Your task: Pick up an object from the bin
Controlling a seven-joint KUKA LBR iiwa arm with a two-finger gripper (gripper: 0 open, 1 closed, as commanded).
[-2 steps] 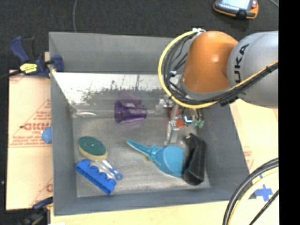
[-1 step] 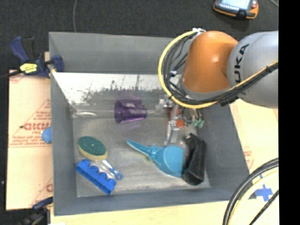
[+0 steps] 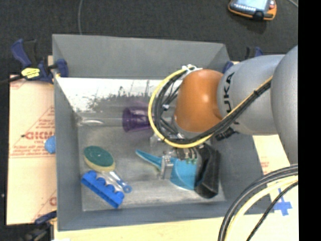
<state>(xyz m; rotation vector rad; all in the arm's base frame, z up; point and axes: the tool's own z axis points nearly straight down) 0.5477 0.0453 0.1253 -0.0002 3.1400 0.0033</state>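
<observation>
The light blue funnel-shaped piece [image 3: 183,175] lies on the bin floor toward five o'clock from the bin's middle, with its wide body to the right and its narrow spout reaching out toward ten o'clock. The gripper [image 3: 165,167] is down at this piece, its metal end overlapping the place where spout meets body. Whether it is spread or closed, and whether it has the piece in its grasp, cannot be told, as the wrist above hides much of it. Touching the funnel on its three o'clock side is a long black thing [image 3: 209,172], which lies along the bin's right wall. At twelve o'clock from the gripper sits the arm's orange cover [image 3: 198,107], ringed by a loop of yellow and black cables [image 3: 159,109]. At eleven o'clock from the funnel, well apart and near the back wall, a purple see-through cup [image 3: 133,119] lies on its side. At nine o'clock, also well apart, a round green disc [image 3: 98,157] with a pale rim rests flat. At about eight o'clock a blue block [image 3: 102,189] with a row of bumps lies slantwise near the front left corner of the grey bin [image 3: 65,159], and a small clear plastic thing [image 3: 118,182] touches its right side.
</observation>
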